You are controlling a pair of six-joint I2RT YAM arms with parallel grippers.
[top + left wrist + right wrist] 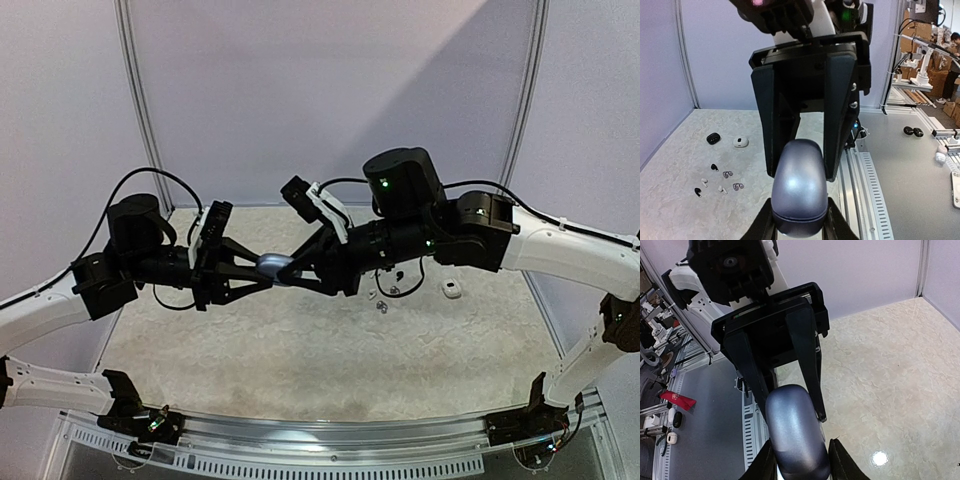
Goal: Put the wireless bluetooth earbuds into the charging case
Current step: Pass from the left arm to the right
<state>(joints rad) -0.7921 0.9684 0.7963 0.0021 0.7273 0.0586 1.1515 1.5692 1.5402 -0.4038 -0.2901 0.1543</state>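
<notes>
blue-grey charging case, left end effector gripping its base, right end effector its top, earbuds at right

Blocked mid-air at centre by left hand and right hand, both gripping one blue-grey case. Open passage over bare table nearside below. Far right cluttered with earbuds and white case.

The glossy blue-grey pebble-shaped charging case hangs aloft (lid shut); tiny black, white, silvery earbuds dot the counter.
</notes>
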